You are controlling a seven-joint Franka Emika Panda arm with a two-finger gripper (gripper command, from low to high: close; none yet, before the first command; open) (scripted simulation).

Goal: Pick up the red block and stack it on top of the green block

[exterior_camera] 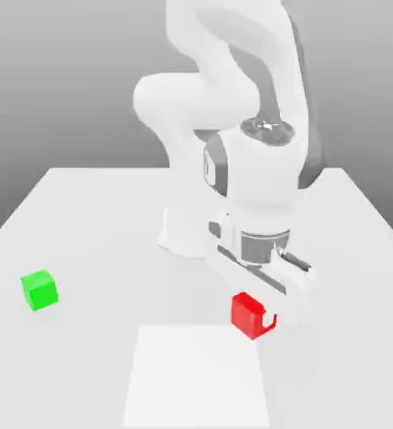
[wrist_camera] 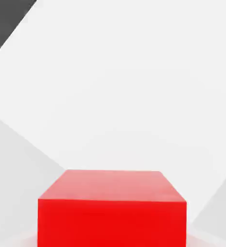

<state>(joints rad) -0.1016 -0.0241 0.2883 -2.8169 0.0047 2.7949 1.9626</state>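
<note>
Gripping red block lower centre-right of exterior frame, claw clamped narrow on it, well above white table. Green block well apart, left-middle of frame, resting on table. Risk: block slips or twists during carry if pinch off-centre; misaligned release topples stack. Arm folded over tight, hand pointing straight down.

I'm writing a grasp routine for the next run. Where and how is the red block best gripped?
Take the red block from straight above, fingers on two opposite vertical faces at mid-height. It is a small plain cube with flat faces and open space around it; the gripper sits at it that way, shut on it.
</note>
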